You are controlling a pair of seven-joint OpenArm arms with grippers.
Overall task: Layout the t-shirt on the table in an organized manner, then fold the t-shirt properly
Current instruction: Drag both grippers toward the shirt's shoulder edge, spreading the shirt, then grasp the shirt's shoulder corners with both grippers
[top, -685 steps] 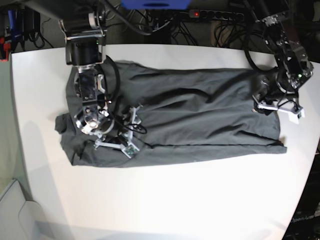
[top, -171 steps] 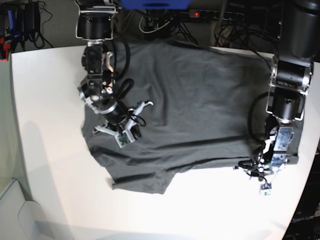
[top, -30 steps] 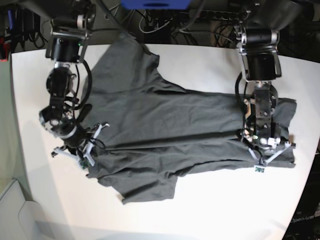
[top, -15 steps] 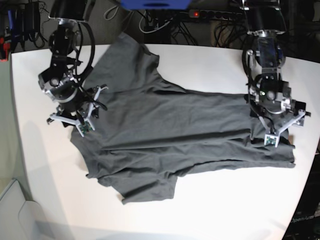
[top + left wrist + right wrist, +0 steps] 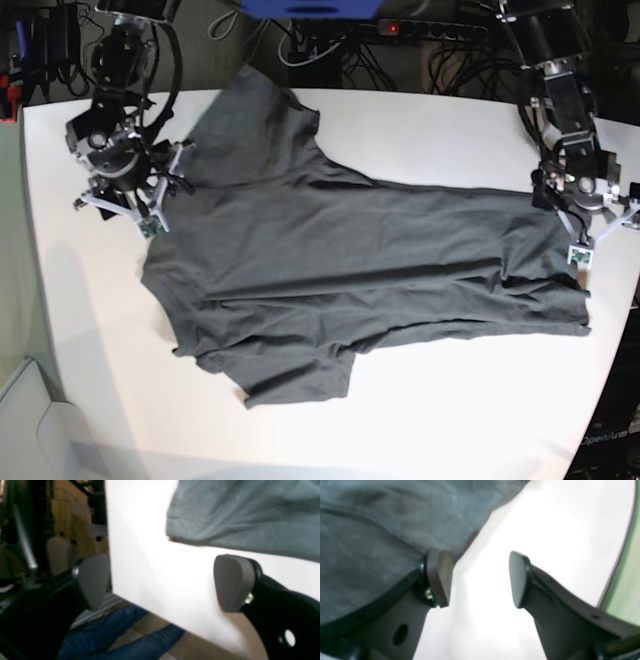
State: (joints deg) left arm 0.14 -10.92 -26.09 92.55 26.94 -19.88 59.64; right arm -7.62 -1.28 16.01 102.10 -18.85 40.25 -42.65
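Overhead, the left gripper [image 5: 598,232] hangs with its jaws spread wide and nothing between them, at the table's [image 5: 420,420] right edge just beside the t-shirt's [image 5: 360,270] right end. Its wrist view shows the two grey pads [image 5: 233,582] far apart over bare white tabletop [image 5: 150,567], the shirt's hemmed edge [image 5: 225,517] lying just beyond them. That arm reaches down from the top right corner, wrist bent toward the cloth. The right gripper [image 5: 125,200] is also parted and empty, hovering at the shirt's upper left edge; in its wrist view one pad [image 5: 440,577] sits over grey fabric [image 5: 382,530], the other over white table [image 5: 545,530]. Its arm descends from the top left. The t-shirt lies spread across the table's middle, wrinkled, one part reaching up to the far edge
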